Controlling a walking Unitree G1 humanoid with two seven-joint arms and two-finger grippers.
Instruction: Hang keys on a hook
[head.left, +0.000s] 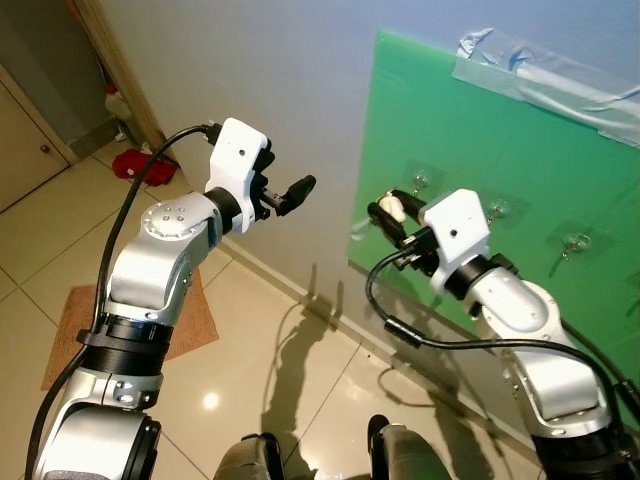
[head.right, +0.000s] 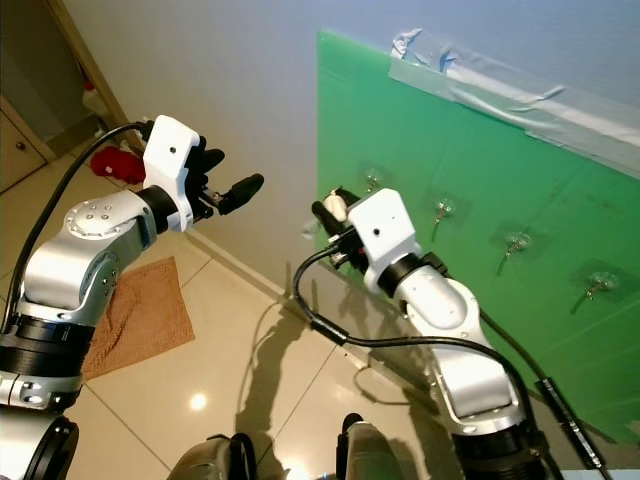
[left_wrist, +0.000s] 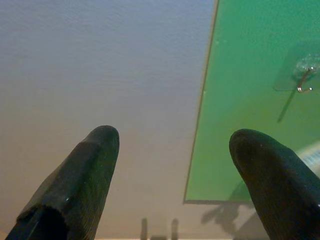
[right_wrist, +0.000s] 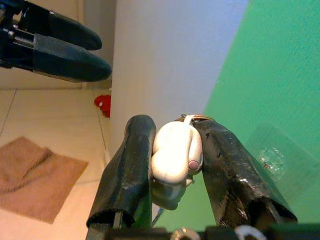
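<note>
Smooth white rounded plastic key fob (right_wrist: 174, 156) sat clamped between the right gripper's (head.left: 392, 216) jaws, near the glossy green board (head.left: 520, 190); left gripper (left_wrist: 175, 170) beside that board, jaws apart.

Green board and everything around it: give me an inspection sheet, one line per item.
Surface: green board fixed to the pale wall, taped along its top edge.
Job's things: white key fob clamped in the right hand; clear stick-on hooks in a row on the board, the nearest hook just beyond the fob.
Clutter: brown mat and a red object on the tiled floor.
Grippers: right hand shut on the fob, close to the board's left edge; left hand open, facing the bare wall, holding nothing.
Cables: black cable looping under the right forearm; another along the left arm.
Surroundings: wooden door frame at the left.
</note>
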